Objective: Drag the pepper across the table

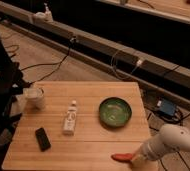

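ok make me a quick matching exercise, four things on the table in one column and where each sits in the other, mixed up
Things:
1. pepper
2. green bowl
3. white bottle
4. black phone

Places:
A. table's middle, lying flat
B. near edge, right, at the gripper
C. near left corner
D. right of the bottle

Pairs: 1-B, 2-D, 3-A, 4-C
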